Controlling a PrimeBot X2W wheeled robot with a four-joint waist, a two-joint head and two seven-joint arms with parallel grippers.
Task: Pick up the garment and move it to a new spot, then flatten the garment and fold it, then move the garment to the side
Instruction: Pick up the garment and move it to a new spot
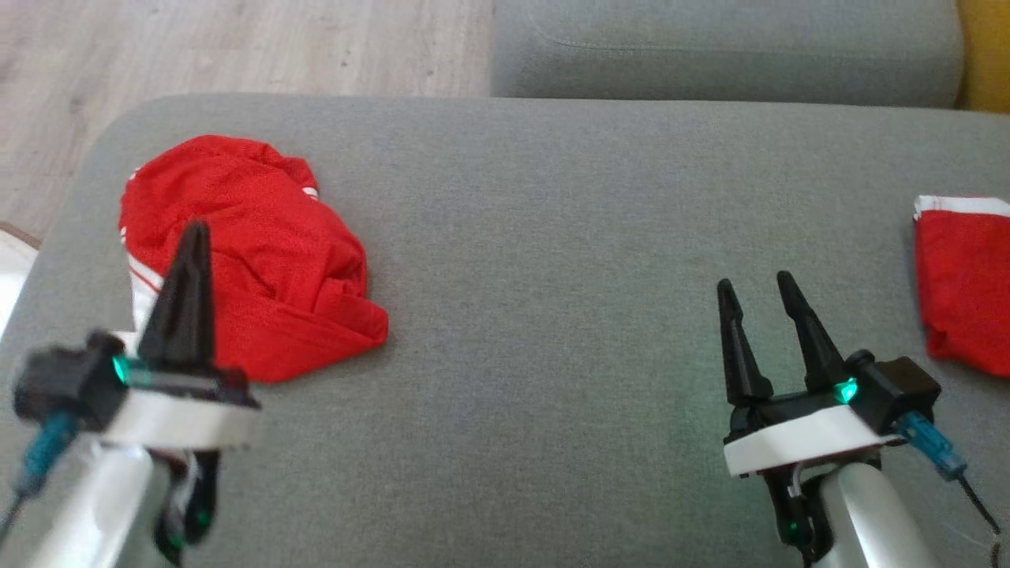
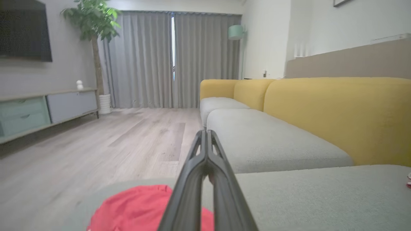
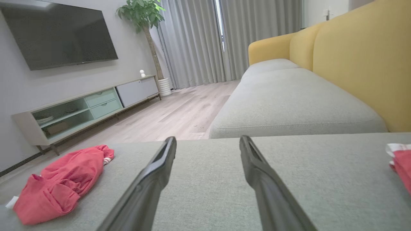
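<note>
Crumpled red garment (image 1: pixel 260 260), upper left, on a grey sofa cushion (image 1: pixel 552 276).
Closed left gripper (image 1: pixel 196 229) just below it, nearest; open right gripper (image 1: pixel 753 282) well apart, lower right.

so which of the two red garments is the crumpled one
The garment on the robot's left, a wrinkled heap. The other garment, at the right edge, lies flat.
</note>
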